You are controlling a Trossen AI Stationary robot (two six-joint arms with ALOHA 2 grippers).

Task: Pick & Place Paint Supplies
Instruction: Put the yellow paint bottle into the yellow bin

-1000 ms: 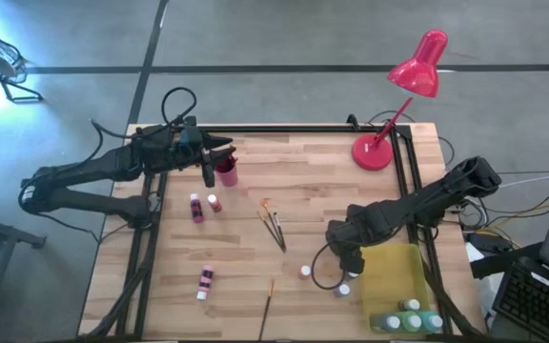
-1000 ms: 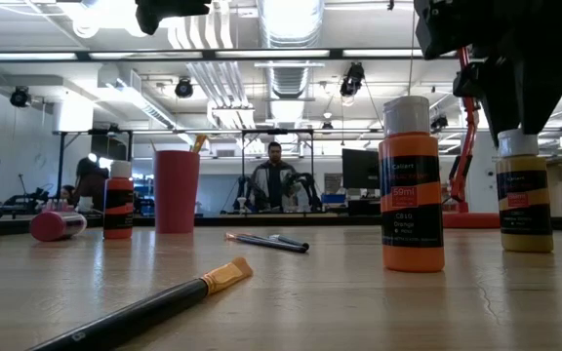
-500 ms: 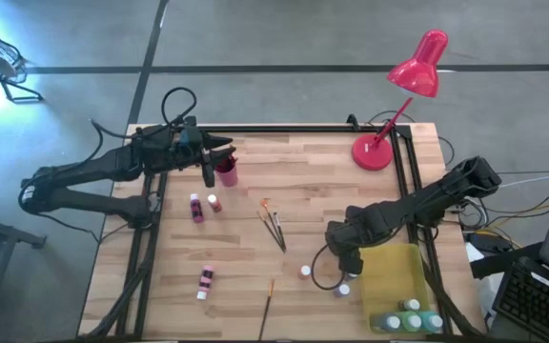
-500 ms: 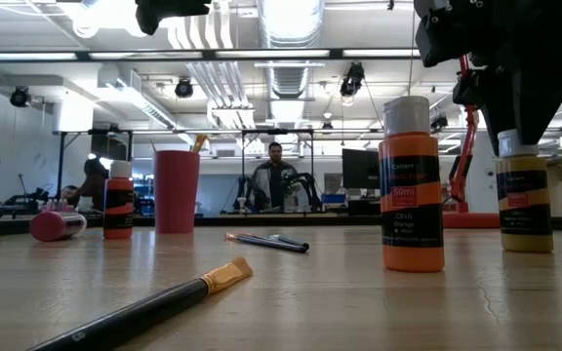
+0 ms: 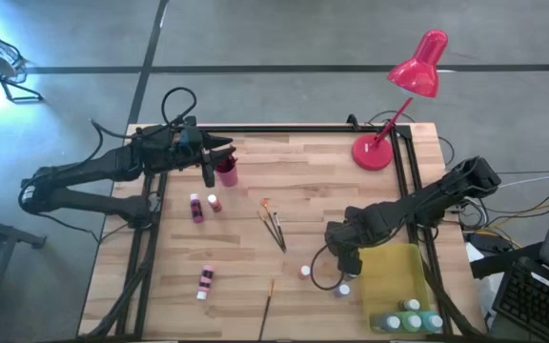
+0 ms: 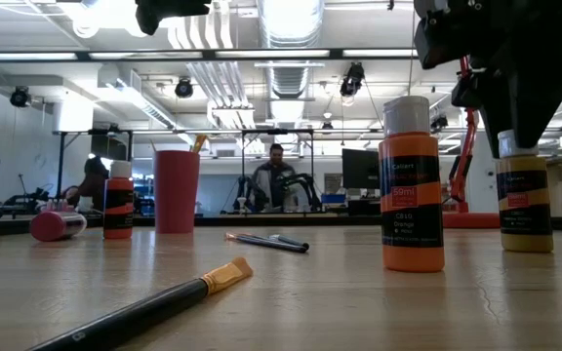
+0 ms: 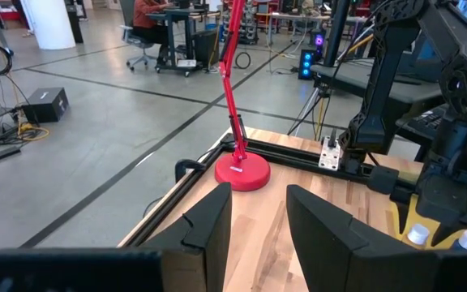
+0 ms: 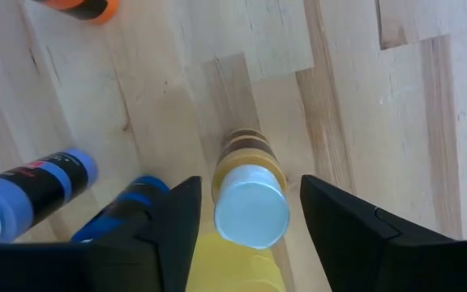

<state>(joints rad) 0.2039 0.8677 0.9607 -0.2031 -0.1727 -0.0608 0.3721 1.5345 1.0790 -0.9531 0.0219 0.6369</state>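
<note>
An ochre paint bottle with a white cap (image 8: 250, 212) stands upright on the table (image 5: 255, 238), beside an orange bottle (image 6: 411, 185). My right gripper (image 8: 250, 182) points down over the ochre bottle (image 6: 525, 200). It is open, one finger on either side of the cap, with a narrow gap on each side. My left gripper (image 5: 225, 148) hangs open above the red cup (image 5: 227, 173) at the far left, with nothing between its fingers (image 7: 209, 227). Several brushes (image 5: 273, 227) lie mid-table, and one lies at the near edge (image 5: 267, 307).
The yellow tray (image 5: 394, 272) lies just right of my right gripper, with several bottles at its near end (image 5: 410, 319). Two blue bottles (image 8: 39, 182) stand beside the ochre one. Small bottles sit at the left (image 5: 198, 208) and near left (image 5: 204, 282). The red lamp's base (image 5: 372, 152) is at the far right.
In the low view, my right gripper's dark finger has come a little further across the ochre bottle's cap. The bottle has kept still.
</note>
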